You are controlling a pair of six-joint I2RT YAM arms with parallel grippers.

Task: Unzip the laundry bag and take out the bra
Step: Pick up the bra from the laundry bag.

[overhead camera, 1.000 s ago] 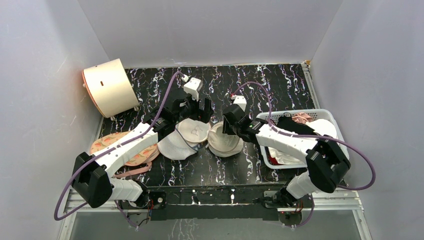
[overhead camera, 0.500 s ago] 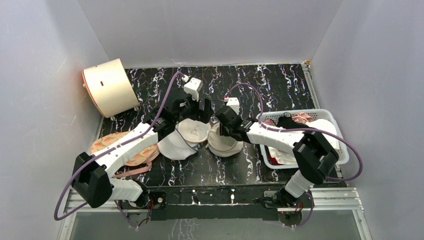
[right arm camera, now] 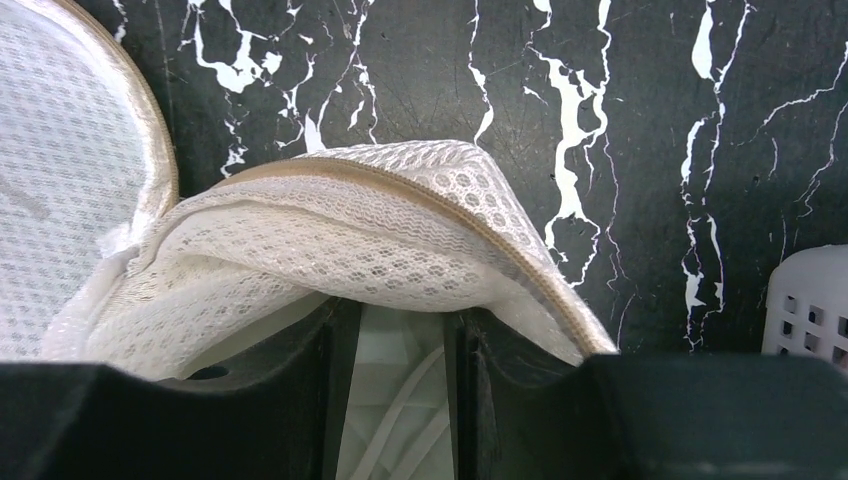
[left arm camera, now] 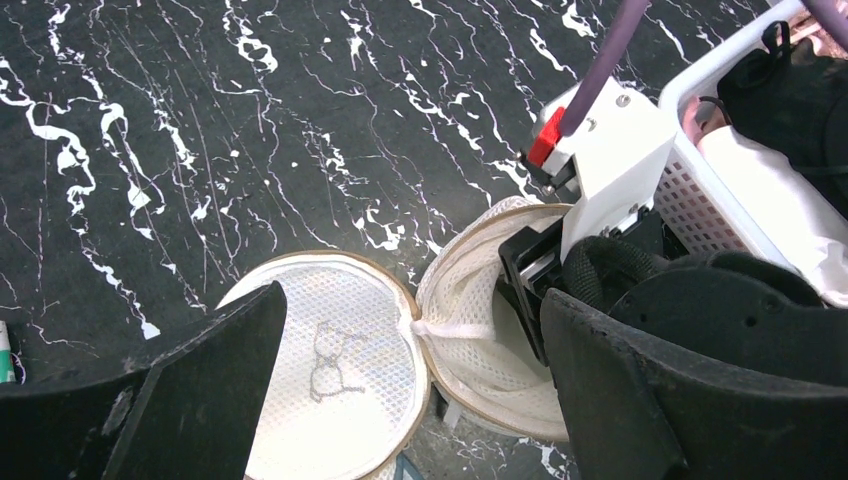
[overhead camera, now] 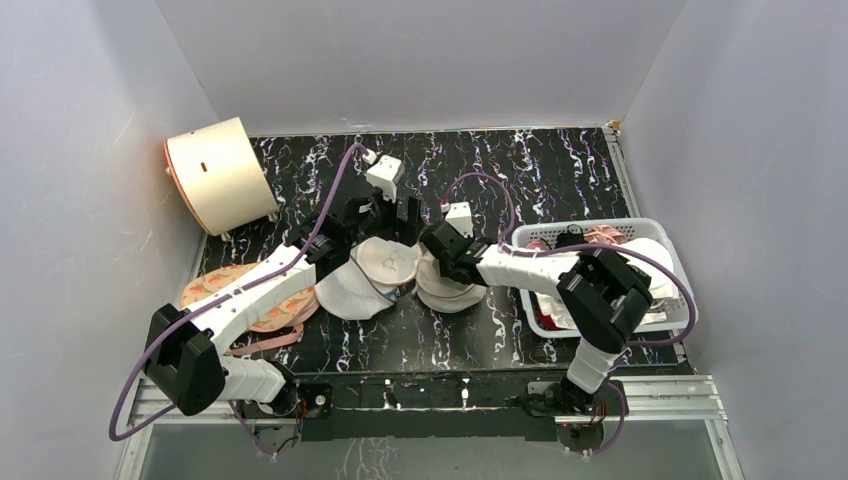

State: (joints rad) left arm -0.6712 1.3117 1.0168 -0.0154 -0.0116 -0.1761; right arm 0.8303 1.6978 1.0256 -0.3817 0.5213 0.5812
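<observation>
Lying unzipped and spread like a clamshell, the laundry bag [overhead camera: 388,262] rests on the black marbled desk [overhead camera: 520,170] just beside the white basket [left arm camera: 705,205], on the basket's side toward the left arm. Its two round cream mesh halves meet at a white tab. The half farther from the basket shows the small line drawing, and the half nearer the basket shows its mesh inside.

The left hand [left arm camera: 415,310] hangs above the farther half, its fingers [left arm camera: 200,400] spread wide apart and touching nothing. The right hand [overhead camera: 442,258] reaches from the basket side into the nearer half, where the mesh rim with its tan binding drapes over its fingers [right arm camera: 150,420]. Between them sits what may be the bra [right arm camera: 395,400], a smooth white piece, though the wrist view is too cramped to be sure. I cannot tell whether that hand is clamped on it or merely around it.

A white domed mesh bag [overhead camera: 345,290] touches the laundry bag on the side away from the basket, and a peach bra [overhead camera: 208,285] lies farther out that way. Dark and white clothes [left arm camera: 790,100] fill the basket.
</observation>
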